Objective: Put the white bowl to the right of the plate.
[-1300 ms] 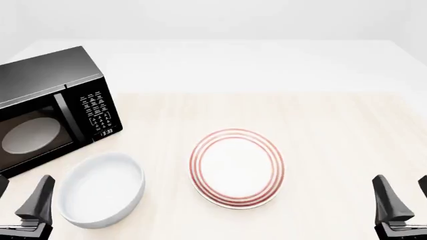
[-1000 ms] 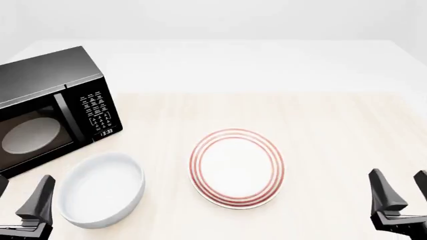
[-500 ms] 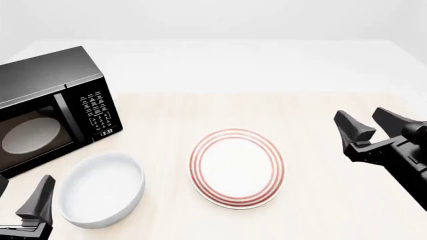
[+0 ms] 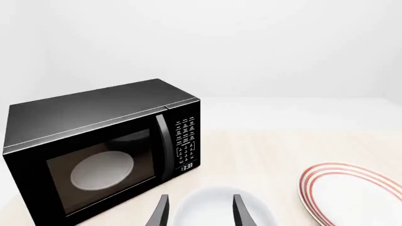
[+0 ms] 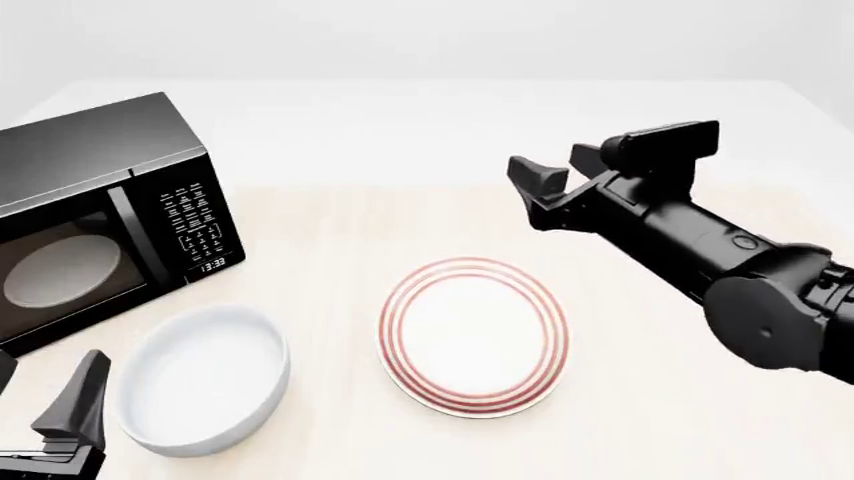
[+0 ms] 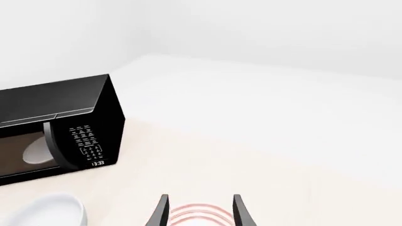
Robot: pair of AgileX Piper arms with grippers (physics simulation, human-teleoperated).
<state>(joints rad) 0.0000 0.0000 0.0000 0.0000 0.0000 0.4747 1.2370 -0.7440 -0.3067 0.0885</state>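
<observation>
The white bowl (image 5: 200, 380) sits on the table at the front left, to the left of the plate (image 5: 474, 335), a flat white plate with red rings. My left gripper (image 5: 40, 398) is open and empty, low at the front left corner just left of the bowl. In the left wrist view its fingers (image 4: 161, 213) frame the bowl (image 4: 213, 207), with the plate (image 4: 351, 193) beside it. My right gripper (image 5: 561, 168) is open and empty, raised above the table beyond the plate's far right rim. The right wrist view shows the plate (image 6: 197, 213) and the bowl (image 6: 44, 212).
A black microwave (image 5: 94, 230) with a pale disc inside stands at the left, just behind the bowl; it also shows in the left wrist view (image 4: 100, 150) and the right wrist view (image 6: 56, 127). The light wooden table (image 5: 694, 430) extends right of the plate.
</observation>
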